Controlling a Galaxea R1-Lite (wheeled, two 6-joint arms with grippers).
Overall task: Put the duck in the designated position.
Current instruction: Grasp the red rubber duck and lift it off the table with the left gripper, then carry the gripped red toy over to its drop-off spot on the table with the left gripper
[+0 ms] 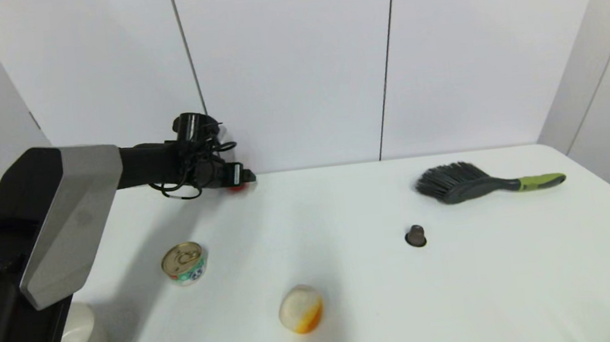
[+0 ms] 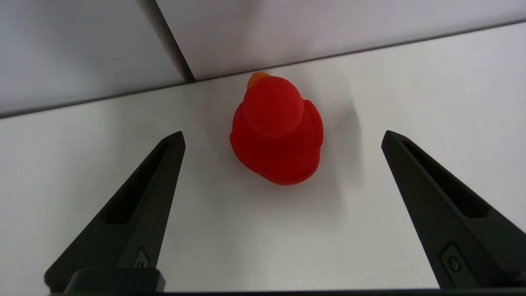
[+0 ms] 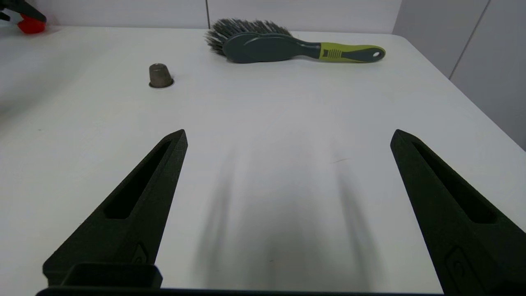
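1. My left claw point(image 2: 282, 137) reached out to the far edge of the worktop point(image 1: 350, 279), beside the wall, its fingers point(image 2: 139, 205) spread wide.
2. The duck point(image 2: 276, 130) sat on the worktop between those fingers, touching neither (only a red sliver of it showed from my head view).
3. The tin can point(image 1: 184, 263) stood nearer to me than the duck.
4. My right claw point(image 3: 287, 135) hung wide and empty over bare worktop, well apart from the duck, with the brush point(image 3: 283, 44) beyond it.
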